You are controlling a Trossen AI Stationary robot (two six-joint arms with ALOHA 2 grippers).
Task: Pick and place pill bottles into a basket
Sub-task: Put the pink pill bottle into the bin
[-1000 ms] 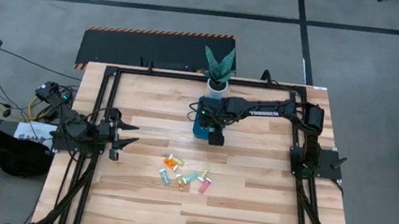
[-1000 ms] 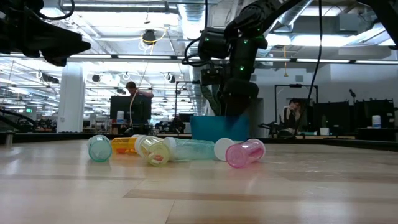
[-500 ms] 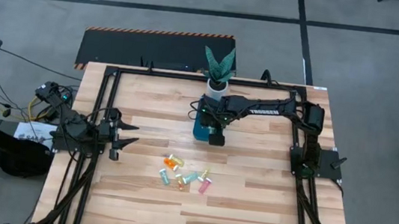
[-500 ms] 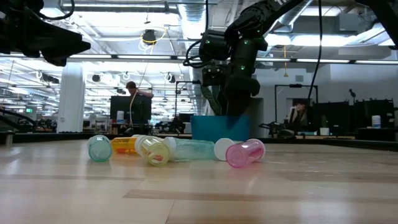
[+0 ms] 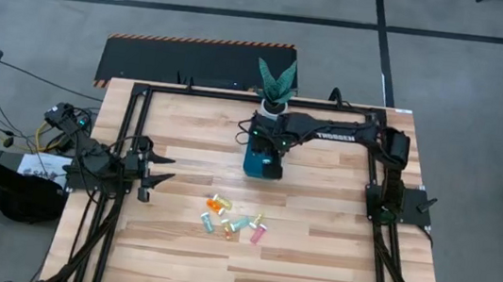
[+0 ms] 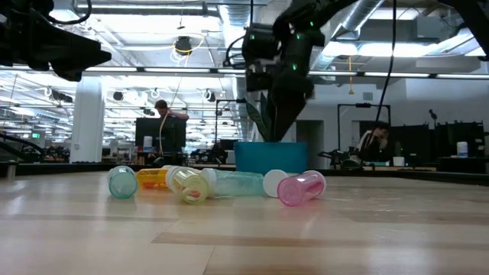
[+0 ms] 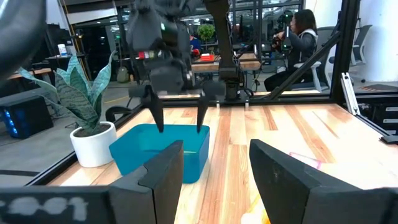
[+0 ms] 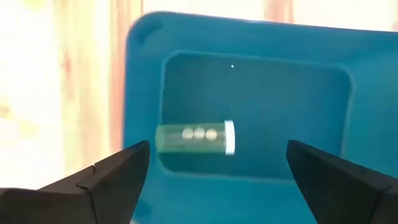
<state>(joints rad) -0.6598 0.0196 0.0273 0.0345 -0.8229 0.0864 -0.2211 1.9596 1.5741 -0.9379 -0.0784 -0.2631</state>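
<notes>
Pill bottles (image 5: 231,221), likely light, smooth and prone to rolling, lie clustered mid-table, one (image 8: 194,137) already inside the basket (image 5: 254,163) beneath the spread-fingered, empty right gripper (image 7: 177,121); best pinched across the body.

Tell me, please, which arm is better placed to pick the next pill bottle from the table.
Probably the right. Its open gripper hangs above the basket, near the loose pill bottles, while the left gripper waits higher, turned sideways.
</notes>
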